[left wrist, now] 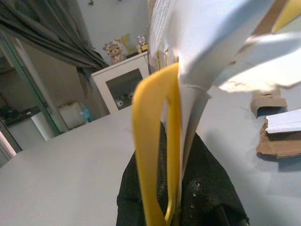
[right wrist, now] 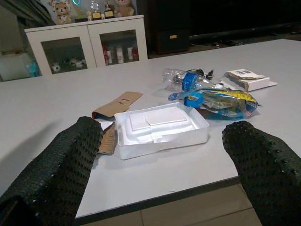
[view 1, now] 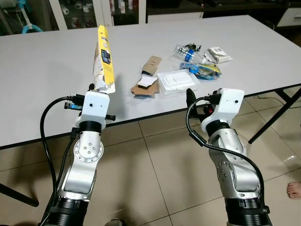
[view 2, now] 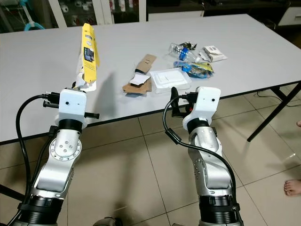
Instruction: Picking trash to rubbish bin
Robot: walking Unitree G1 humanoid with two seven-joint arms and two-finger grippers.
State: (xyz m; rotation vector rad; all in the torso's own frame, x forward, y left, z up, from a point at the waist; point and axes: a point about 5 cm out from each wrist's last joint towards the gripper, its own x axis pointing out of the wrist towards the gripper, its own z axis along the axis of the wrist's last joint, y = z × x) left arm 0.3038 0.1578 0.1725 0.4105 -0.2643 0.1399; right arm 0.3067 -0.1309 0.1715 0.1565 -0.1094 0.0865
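Yellow packet [view 1: 104, 57] clamped upright in left gripper [view 1: 92, 87], fingers hidden, right gripper [right wrist: 162, 165] spread wide.

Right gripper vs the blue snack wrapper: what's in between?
The white foam tray sits on the table between the open right gripper and the blue snack wrapper, as the right wrist view shows.

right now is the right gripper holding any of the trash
No, the right gripper is open with nothing between its fingers, short of the white tray lying on the table.
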